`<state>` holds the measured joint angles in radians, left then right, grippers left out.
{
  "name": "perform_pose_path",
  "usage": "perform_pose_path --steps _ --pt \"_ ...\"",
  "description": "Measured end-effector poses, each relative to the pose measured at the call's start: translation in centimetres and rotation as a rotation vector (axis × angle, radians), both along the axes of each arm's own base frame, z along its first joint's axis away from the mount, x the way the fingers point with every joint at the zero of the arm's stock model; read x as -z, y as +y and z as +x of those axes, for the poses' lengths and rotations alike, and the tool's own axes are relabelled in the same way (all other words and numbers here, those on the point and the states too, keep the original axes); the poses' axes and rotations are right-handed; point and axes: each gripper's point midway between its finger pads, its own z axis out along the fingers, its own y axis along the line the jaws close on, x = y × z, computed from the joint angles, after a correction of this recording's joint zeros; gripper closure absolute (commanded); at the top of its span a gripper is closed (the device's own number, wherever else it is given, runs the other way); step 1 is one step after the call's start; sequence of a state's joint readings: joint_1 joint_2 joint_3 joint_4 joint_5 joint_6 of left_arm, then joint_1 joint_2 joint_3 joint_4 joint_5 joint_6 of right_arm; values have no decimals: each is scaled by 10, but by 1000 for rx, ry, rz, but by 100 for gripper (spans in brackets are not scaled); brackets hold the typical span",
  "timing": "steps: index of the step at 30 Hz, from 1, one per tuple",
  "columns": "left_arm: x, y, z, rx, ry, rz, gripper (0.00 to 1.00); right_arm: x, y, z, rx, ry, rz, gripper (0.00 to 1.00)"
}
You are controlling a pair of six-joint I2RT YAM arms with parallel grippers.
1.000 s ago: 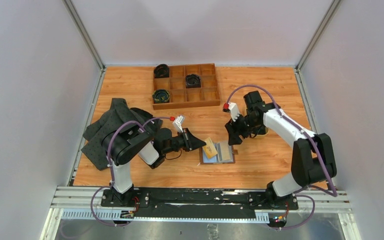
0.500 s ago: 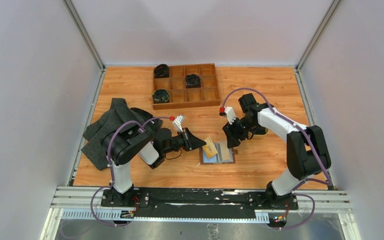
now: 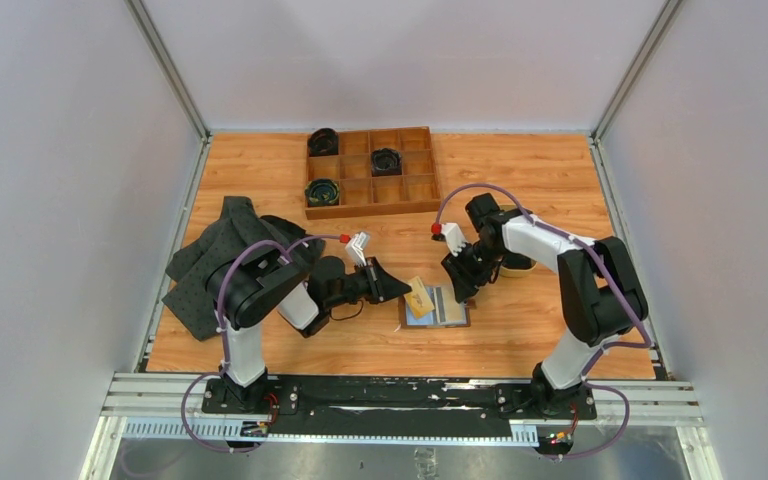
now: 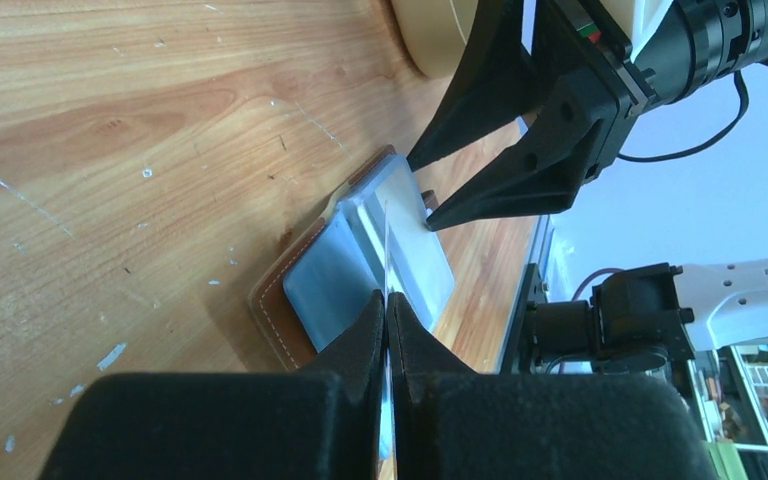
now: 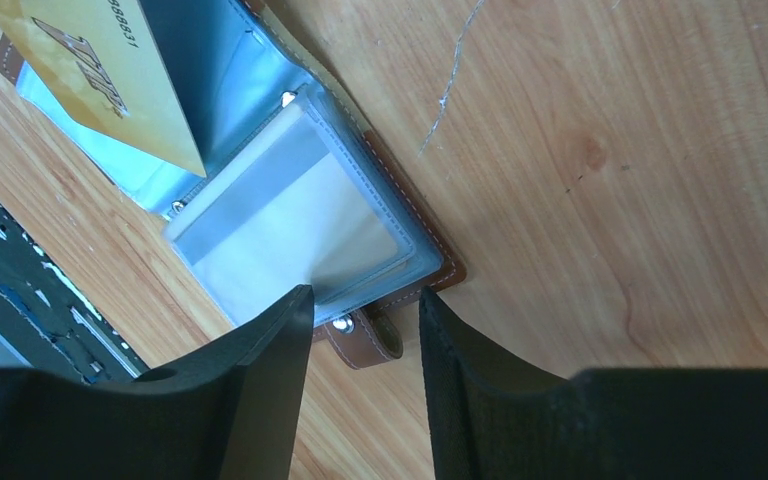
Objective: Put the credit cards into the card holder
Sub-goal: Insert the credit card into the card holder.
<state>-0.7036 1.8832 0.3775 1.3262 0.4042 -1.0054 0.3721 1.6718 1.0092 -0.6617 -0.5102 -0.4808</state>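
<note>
L arm (image 3: 260, 285) sits low, elbow folded close to its base, forearm reaching right toward table centre. L gripper (image 4: 387, 302) is pinched tight on a yellow card (image 5: 110, 80), seen edge-on betw. the fingertips. R arm (image 3: 538, 240): upper link rises from base, forearm stretches left toward centre, wrist bent down. R gripper (image 5: 364, 300) points down, jaws part-way apart w/ a clear gap, nothing betw. them. The grippers are near each other, not touching.
</note>
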Motion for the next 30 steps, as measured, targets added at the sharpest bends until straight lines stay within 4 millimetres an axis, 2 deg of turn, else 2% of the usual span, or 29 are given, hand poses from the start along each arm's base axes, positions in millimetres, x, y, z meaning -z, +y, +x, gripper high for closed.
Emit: perform_pose_path --steps 7,17,30 --pt "-1 -2 2 -3 2 0 100 1 0 1 5 2 -21 58" --pt "-12 -4 3 0 -18 -46 100 1 1 0 4 4 -29 61" --pt "0 -5 5 -3 13 -30 100 1 1 0 3 5 -31 61"
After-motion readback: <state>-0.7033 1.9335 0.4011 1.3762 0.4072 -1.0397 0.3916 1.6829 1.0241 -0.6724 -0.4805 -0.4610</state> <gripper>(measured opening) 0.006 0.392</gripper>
